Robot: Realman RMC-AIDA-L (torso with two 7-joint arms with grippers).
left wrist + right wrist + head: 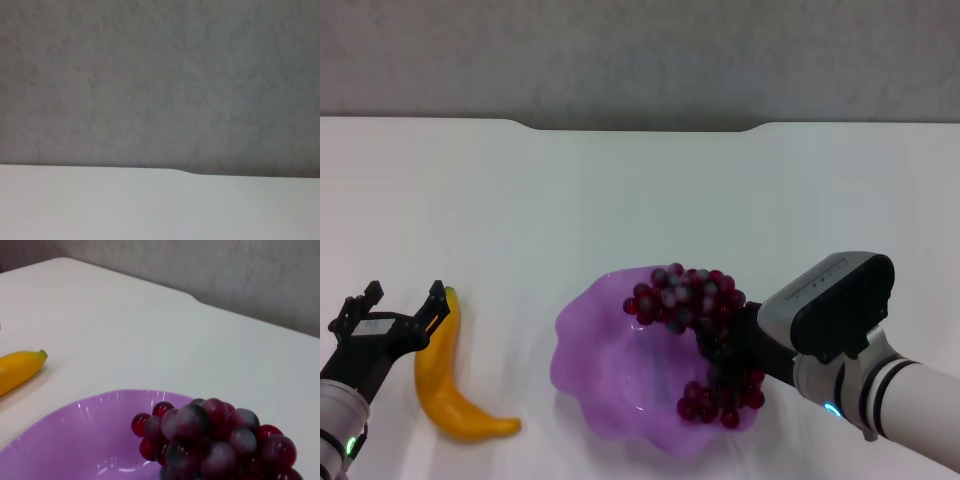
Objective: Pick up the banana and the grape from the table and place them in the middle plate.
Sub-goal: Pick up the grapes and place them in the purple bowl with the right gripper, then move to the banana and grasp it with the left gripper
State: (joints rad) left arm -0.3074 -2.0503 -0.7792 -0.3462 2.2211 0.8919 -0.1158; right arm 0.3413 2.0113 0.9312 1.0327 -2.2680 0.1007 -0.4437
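At the bench's [620, 190] near left corner the left end effector [402, 296] stands with its fingers spread apart, holding nothing. One fingertip appears just beside the banana's [448, 385] greenish end, and the other is out toward the left edge. The banana lies flat on the bench, curving toward the near edge, well clear of the plate [610, 370]. The spread fingers idle well above the bench, not set up for a grasp.

Right of it, near the middle of the near edge, sits the purple plate with the wavy rim. The bunch of grapes [698, 330] hangs over its right half, the top above the far rim and the lower end draped down to the near right rim, so it is over or in the plate. The right end effector [725, 345] reaches in from the near right corner and is buried in the middle of the bunch. Its dark fingers appear closed on the grapes, probably about to set them down, though the grapes hide the fingertips.
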